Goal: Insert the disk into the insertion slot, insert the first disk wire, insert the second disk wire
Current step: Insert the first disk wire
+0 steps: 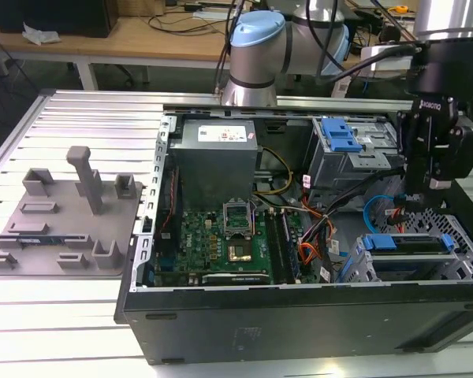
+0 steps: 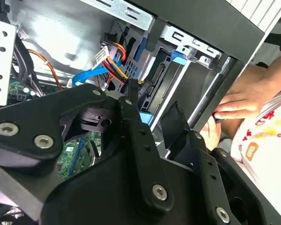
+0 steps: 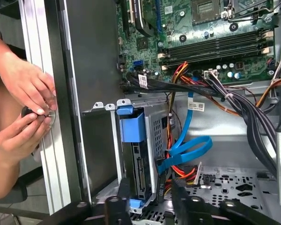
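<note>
The disk (image 1: 406, 242) in its blue carrier (image 3: 132, 126) sits inside the insertion slot (image 3: 157, 124), the grey perforated cage at the exterior view's right. My gripper (image 1: 415, 203) hangs right over the cage's rear end. In the first wrist view my gripper (image 3: 151, 197) is open over a dark connector by the disk's rear edge. The red, yellow and black first disk wire (image 2: 116, 61) runs straight down to the fingertips (image 2: 131, 91). The light-blue second disk wire (image 3: 192, 147) loops loosely beside the cage, clear of my gripper.
A person's hands (image 3: 25, 108) work at the case's outer wall, close to the cage. A second cage with a blue latch (image 1: 339, 138) stands behind. Orange and black cable bundles (image 3: 234, 101) cross towards the motherboard (image 1: 229, 236). A grey fixture plate (image 1: 63, 220) lies outside the case.
</note>
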`<state>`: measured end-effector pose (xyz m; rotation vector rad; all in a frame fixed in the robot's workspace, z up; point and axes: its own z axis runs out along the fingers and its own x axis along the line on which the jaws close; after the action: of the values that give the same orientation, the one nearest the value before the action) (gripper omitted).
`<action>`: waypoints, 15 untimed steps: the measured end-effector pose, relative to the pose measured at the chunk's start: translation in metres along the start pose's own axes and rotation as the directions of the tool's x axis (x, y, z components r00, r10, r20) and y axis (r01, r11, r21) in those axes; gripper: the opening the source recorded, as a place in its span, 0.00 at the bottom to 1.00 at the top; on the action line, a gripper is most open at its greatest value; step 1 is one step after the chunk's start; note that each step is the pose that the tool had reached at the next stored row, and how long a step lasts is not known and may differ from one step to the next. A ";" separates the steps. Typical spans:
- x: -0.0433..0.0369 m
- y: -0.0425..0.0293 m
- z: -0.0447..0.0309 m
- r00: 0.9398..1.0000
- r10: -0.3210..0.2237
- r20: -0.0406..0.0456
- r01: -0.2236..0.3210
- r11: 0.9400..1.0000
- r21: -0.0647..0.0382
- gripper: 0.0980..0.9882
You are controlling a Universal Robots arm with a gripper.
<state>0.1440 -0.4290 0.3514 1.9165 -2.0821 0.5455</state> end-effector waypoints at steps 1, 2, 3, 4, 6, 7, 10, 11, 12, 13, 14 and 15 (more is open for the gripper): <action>-0.0011 0.0003 0.0021 1.000 -0.002 -0.005 0.002 1.000 0.001 0.42; -0.0022 0.0004 0.0034 1.000 -0.004 -0.008 0.004 1.000 0.003 0.42; -0.0029 0.0005 0.0040 1.000 -0.005 -0.010 0.005 1.000 0.003 0.42; -0.0046 0.0007 0.0043 1.000 -0.006 -0.013 0.007 1.000 0.004 0.42; -0.0074 0.0010 0.0039 1.000 -0.007 -0.014 0.007 1.000 0.005 0.42; -0.0084 0.0011 0.0039 1.000 -0.007 -0.014 0.007 1.000 0.006 0.42; -0.0095 0.0011 0.0052 1.000 -0.007 -0.014 0.007 1.000 0.007 0.42; -0.0098 0.0012 0.0060 1.000 -0.006 -0.014 0.007 1.000 0.007 0.42; -0.0103 0.0012 0.0069 1.000 -0.006 -0.015 0.006 1.000 0.008 0.42; -0.0104 0.0013 0.0072 1.000 -0.006 -0.015 0.006 1.000 0.008 0.42; -0.0104 0.0012 0.0072 1.000 -0.006 -0.015 0.006 1.000 0.008 0.42; -0.0104 0.0012 0.0072 1.000 -0.006 -0.015 0.006 1.000 0.008 0.42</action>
<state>0.1442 -0.4227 0.3403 1.9166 -2.0673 0.5665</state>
